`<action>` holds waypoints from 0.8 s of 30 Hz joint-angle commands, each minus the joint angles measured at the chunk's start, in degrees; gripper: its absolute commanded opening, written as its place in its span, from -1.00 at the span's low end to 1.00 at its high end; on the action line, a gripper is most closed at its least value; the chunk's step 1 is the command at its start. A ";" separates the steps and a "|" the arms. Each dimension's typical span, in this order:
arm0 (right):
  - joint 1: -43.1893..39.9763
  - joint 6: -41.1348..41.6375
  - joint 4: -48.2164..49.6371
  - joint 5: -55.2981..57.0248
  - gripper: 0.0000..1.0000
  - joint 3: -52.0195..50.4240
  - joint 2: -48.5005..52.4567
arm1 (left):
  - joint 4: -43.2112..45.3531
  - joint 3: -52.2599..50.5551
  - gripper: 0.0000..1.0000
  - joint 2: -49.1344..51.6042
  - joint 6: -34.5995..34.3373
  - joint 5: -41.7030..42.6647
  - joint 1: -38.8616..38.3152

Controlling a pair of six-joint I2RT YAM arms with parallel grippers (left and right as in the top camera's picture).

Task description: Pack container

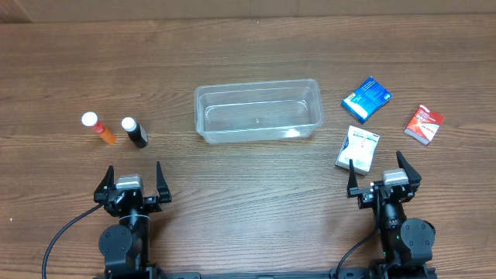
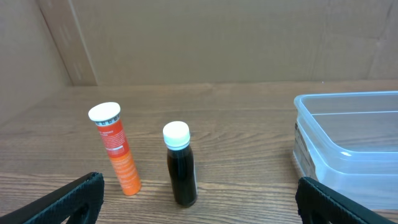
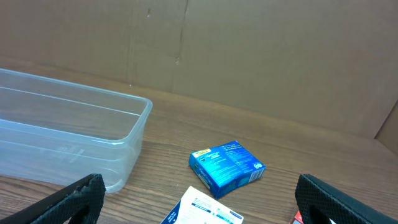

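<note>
Sitting centrally, the clear rectangular plastic container (image 1: pixel 256 116) lies between an orange white-capped tube (image 1: pixel 99 128) and a dark white-capped bottle (image 1: pixel 134 132) on the left and a blue box (image 1: pixel 367 98) on the right. The left gripper (image 1: pixel 133 170) and the right gripper (image 1: pixel 375 163) both have their fingers spread wide.

left gripper (image 1: pixel 133 167) and right gripper (image 1: pixel 376 159) are black, grey-capped, with black cables (image 1: pixel 58 236).

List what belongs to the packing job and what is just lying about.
Job: container; likely to go in it: orange tube, dark bottle, blue packet, white packet, red packet.
Lying about: nothing else shows.
</note>
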 commanded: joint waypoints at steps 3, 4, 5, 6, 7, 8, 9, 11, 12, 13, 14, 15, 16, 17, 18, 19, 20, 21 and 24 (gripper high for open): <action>0.15 0.42 0.44 -0.50 1.00 -0.22 -0.57 | 0.04 -0.20 1.00 0.15 0.66 0.68 0.31; 0.15 0.42 0.42 -0.50 1.00 -0.22 -0.57 | 0.04 -0.20 1.00 0.15 0.44 0.81 0.31; 0.15 0.42 0.42 -0.50 1.00 -0.22 -0.57 | 0.04 -0.20 1.00 0.15 0.44 1.07 0.31; 0.15 0.44 0.42 -0.50 1.00 -0.22 -0.57 | 0.04 -0.20 1.00 0.15 0.44 1.09 0.31; 0.15 0.44 0.42 -0.50 1.00 -0.22 -0.57 | 0.04 -0.20 1.00 0.15 0.42 1.09 0.31; 0.15 0.42 0.44 -0.52 1.00 -0.22 -0.57 | 0.04 -0.20 1.00 0.15 0.42 1.11 0.31; 0.15 0.44 0.44 -0.52 1.00 -0.22 -0.57 | 0.04 -0.20 1.00 0.15 0.42 1.11 0.31; 0.15 0.42 0.52 -0.52 1.00 -0.22 -0.57 | 0.04 -0.20 1.00 0.15 0.42 1.11 0.31; 0.15 0.44 0.79 -0.52 1.00 -0.22 -0.57 | 0.07 -0.20 1.00 0.15 0.44 1.11 0.31; 0.15 0.44 1.05 -0.57 1.00 -0.22 -0.57 | 0.11 -0.20 1.00 0.15 0.44 1.16 0.31; 0.15 0.44 1.33 -0.57 1.00 -0.22 -0.57 | 0.15 -0.20 1.00 0.15 0.39 1.36 0.31; 0.15 0.44 1.55 -0.57 1.00 -0.22 -0.57 | 0.22 -0.20 1.00 0.15 0.20 1.53 0.31; 0.15 0.44 1.90 -0.76 1.00 -0.22 -0.57 | 0.24 -0.20 0.99 0.15 -0.15 1.75 0.31; 0.15 0.44 2.29 -1.25 1.00 -0.22 -0.57 | 0.22 -0.20 1.00 0.15 -1.27 1.73 0.31; 0.15 0.63 2.62 -1.92 1.00 -0.22 -0.57 | 0.22 -0.20 1.00 0.15 -2.73 1.70 0.31; 0.15 1.84 2.84 -2.36 1.00 -0.22 -0.57 | 0.22 -0.20 1.00 0.15 -4.74 1.70 0.31; 0.15 3.19 2.86 -2.27 1.00 -0.22 -0.57 | 0.24 -0.20 1.00 0.15 -6.84 1.70 0.31; 0.15 6.69 2.80 -2.21 1.00 -0.22 -0.57 | 0.20 -0.20 1.00 0.15 -10.34 1.68 0.31; 0.15 11.08 2.95 -1.73 1.00 -0.15 -0.57 | -0.07 0.09 1.00 0.15 -11.08 1.64 0.31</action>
